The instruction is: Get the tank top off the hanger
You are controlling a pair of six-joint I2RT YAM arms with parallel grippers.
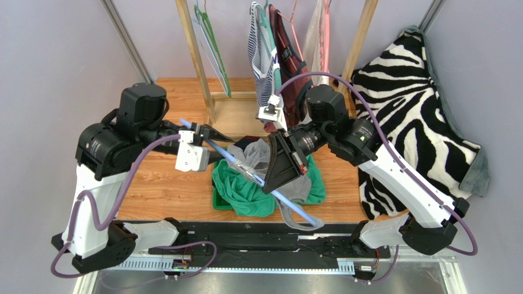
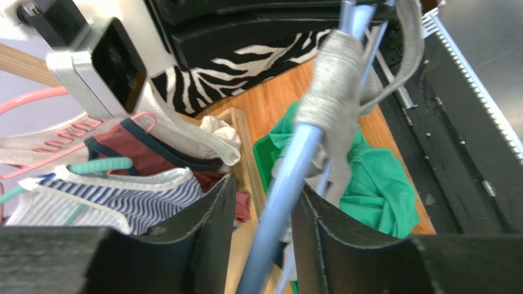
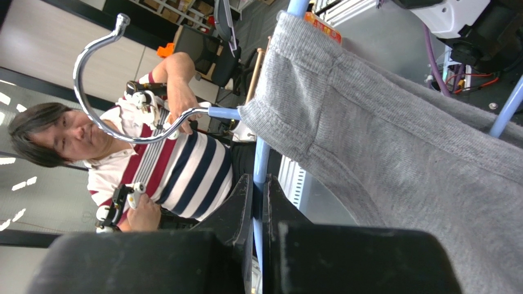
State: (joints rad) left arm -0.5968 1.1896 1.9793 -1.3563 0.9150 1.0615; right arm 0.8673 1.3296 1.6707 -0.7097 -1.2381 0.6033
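Pinching the hanger [image 3: 260, 160] beside the tank top [image 3: 399, 153] are right jaws; left jaws straddle it, spread.

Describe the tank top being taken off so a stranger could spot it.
Find the wooden table, then its middle. There a light blue hanger is held slanted, carrying a grey tank top; the other tops hang on the rack behind.

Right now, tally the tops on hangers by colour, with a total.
Grey tank top: 1
Striped top: 1
Maroon top: 1
White top: 1
Total: 4
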